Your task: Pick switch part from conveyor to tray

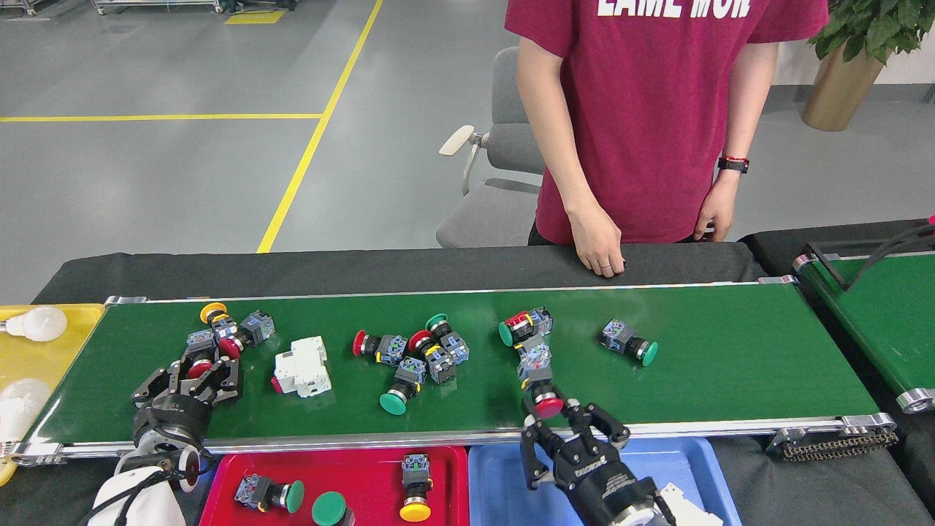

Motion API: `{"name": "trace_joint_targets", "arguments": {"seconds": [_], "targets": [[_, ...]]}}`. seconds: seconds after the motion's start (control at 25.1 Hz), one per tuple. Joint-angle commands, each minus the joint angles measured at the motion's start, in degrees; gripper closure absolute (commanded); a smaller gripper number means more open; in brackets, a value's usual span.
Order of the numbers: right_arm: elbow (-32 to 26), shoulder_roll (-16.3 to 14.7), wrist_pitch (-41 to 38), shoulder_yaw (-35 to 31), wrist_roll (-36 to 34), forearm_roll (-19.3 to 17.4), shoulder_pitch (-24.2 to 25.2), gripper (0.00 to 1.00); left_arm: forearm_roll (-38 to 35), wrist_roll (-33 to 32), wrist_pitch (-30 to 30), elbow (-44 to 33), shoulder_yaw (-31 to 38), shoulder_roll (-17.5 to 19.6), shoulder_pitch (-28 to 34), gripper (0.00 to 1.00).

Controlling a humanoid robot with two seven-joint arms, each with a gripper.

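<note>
With my right jaws (566,424) pinching a red-capped switch (544,398) at the conveyor's (730,365) near edge and my left jaws (193,380) closing round another (199,365), either could slip short of the trays (350,467).

Bright, even, sharp; soft shadows

Red-capped switch part (546,404) at green conveyor (730,372) near edge, blue tray (504,482) below

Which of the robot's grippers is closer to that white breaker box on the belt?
The left gripper: it sits just left of the white breaker box. The right gripper is far off to its right, by a red-capped switch.
</note>
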Motion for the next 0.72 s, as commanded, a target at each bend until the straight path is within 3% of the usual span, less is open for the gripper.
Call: {"name": "trace_joint_targets", "arguments": {"seconds": [0.0, 0.08, 0.28, 0.32, 0.36, 0.4, 0.44, 0.48, 0.52, 0.6, 0.64, 0.68], "targets": [[-1.1, 0.1, -5.4, 1.1, 0.0, -0.1, 0.0, 0.81, 0.4, 1.2, -2.3, -2.2, -0.1, 0.6, 0.3, 0.93], [-1.0, 0.2, -6.0, 4.4, 0.1, 0.0, 0.1, 0.77, 1.0, 1.2, -8.1, -8.4, 0.0, 0.9, 3.7, 0.93], [-1.0, 0.5, -5.5, 11.3, 2.3, -0.1, 1.2, 0.65, 3.2, 0.7, -27.7, -28.2, 0.8, 2.8, 19.8, 0.9], [-1.0, 0.7, -5.4, 12.0, 2.8, -0.1, 1.8, 0.45, 3.7, 0.6, -30.3, -31.5, 0.7, 3.0, 23.4, 0.9], [-1.0, 1.2, -5.4, 12.1, 3.7, -0.1, 2.3, 0.15, 4.1, 0.6, -32.3, -33.6, 0.7, 3.0, 26.6, 0.89], [-1.2, 1.9, -5.4, 12.1, 5.0, -0.1, 2.7, 0.02, 4.3, 0.5, -34.0, -35.8, 0.6, 3.0, 29.4, 0.88], [-1.3, 2.3, -5.4, 12.0, 6.1, -0.1, 2.8, 0.02, 4.4, 0.5, -35.2, -37.6, 0.6, 2.9, 31.8, 0.85], [-1.3, 2.5, -5.4, 12.0, 6.9, -0.2, 2.9, 0.02, 4.5, 0.5, -35.3, -39.1, 0.5, 2.8, 34.1, 0.76], [-1.6, 2.6, -5.4, 12.0, 7.1, -0.2, 2.9, 0.02, 4.5, 0.5, -35.3, -40.4, 0.5, 2.5, 35.6, 0.58], [-2.4, 2.5, -5.4, 12.0, 7.1, -0.8, 3.0, 0.02, 4.5, 0.5, -35.3, -42.9, 0.7, 2.3, 37.3, 0.08], [-2.8, 2.5, -5.4, 11.9, 7.1, -0.8, 3.0, 0.02, 5.1, 0.5, -35.3, -43.9, 0.8, 2.1, 37.7, 0.0], [-3.6, 2.6, -5.4, 11.9, 7.1, -1.0, 3.0, 0.02, 6.3, 0.5, -35.3, -44.4, 0.8, 2.0, 37.9, 0.0]]}}
